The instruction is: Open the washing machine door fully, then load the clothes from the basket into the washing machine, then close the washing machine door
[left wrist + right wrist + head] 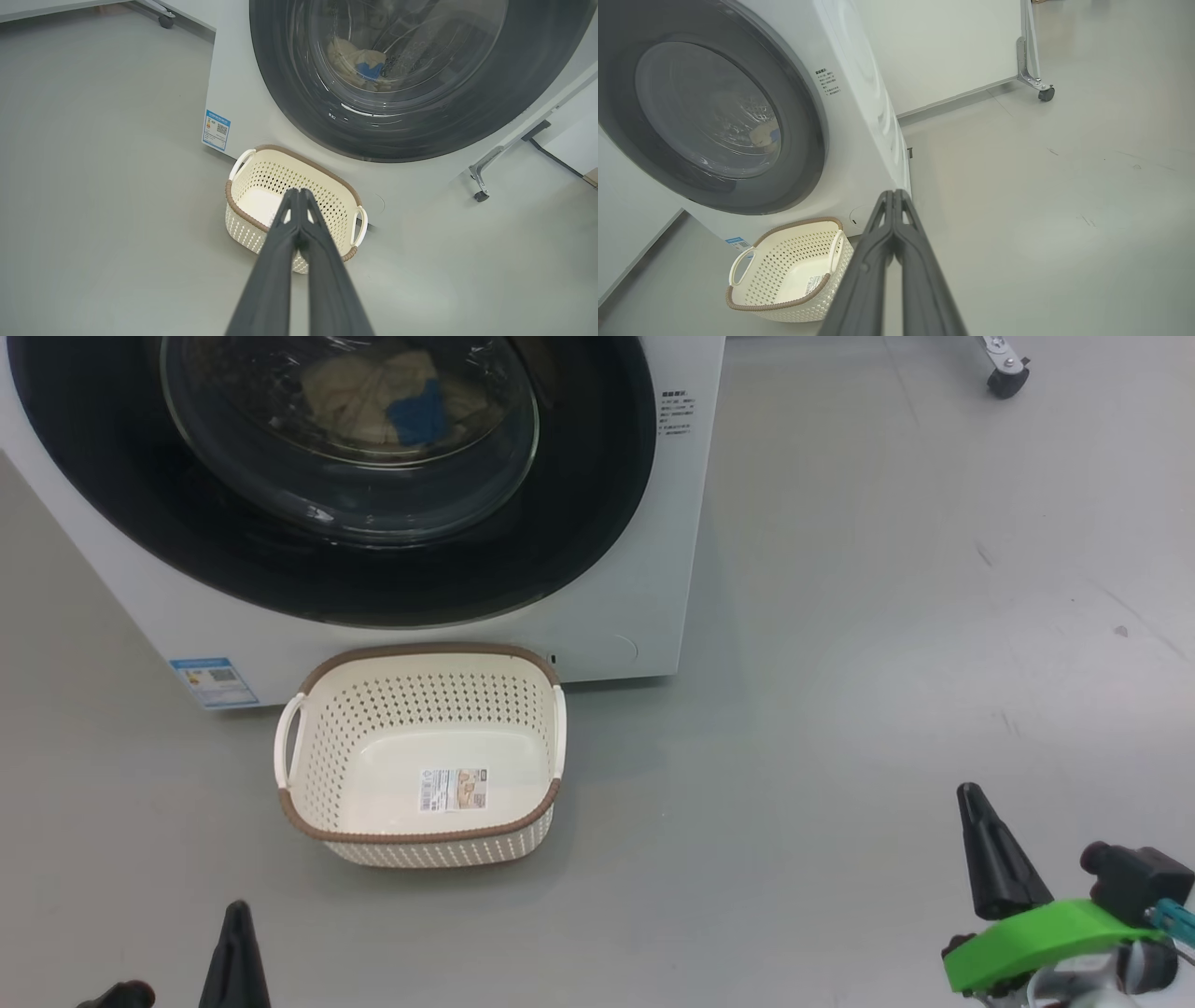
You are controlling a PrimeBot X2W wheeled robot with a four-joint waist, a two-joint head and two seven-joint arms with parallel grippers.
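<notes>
The washing machine [653, 569] stands on the floor in front of me. Its door [373, 523] sits flat in the front, so I judge it closed. The basket [420, 651] rests just before the machine and is empty, because the clothes [364, 401] lie behind the glass, inside the drum. My left gripper [297, 191] and right gripper [893, 192] have their fingers pressed together and hold nothing. I think no work is left for them.

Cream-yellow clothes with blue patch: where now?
The clothes lie inside the white washing machine, behind its shut black-ringed glass door, head view's upper left, above the cream perforated basket.
</notes>
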